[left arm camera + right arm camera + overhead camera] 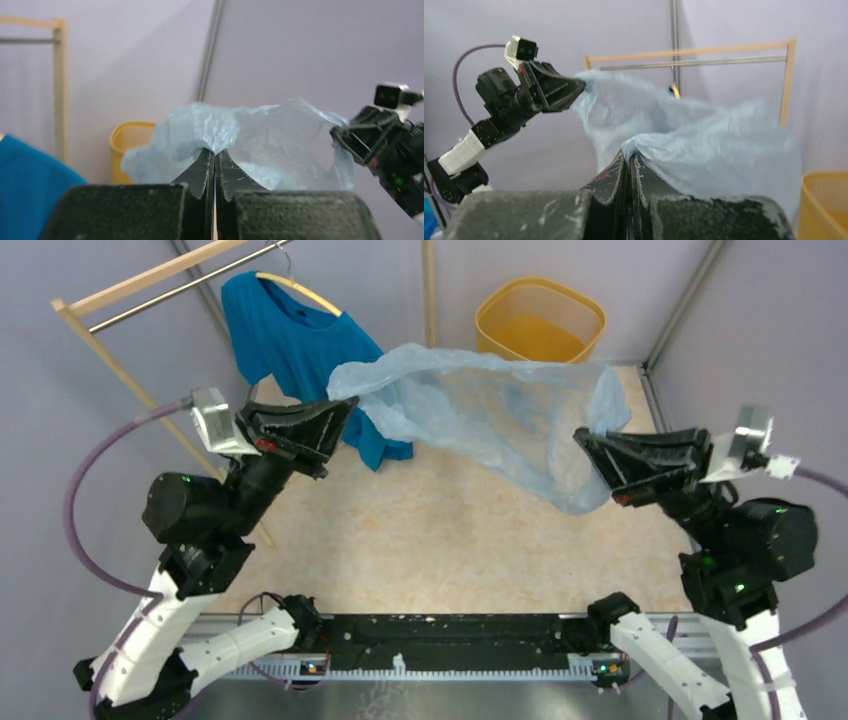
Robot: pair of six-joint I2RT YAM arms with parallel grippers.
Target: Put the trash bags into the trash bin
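Observation:
A thin, pale blue translucent trash bag [490, 415] hangs stretched in the air between my two grippers, sagging toward the right. My left gripper [350, 405] is shut on the bag's left edge [216, 146]. My right gripper [580, 438] is shut on its right edge [630, 151]. The yellow trash bin [540, 320] stands at the back, behind the bag and apart from it; it also shows as the bin [127, 150] behind the film and the bin [824, 202] at the lower right.
A teal-blue T-shirt [290, 340] hangs on a wooden hanger from a wooden clothes rack [150, 290] at the back left, just behind the left gripper. Purple walls close in the table [440, 540] on three sides.

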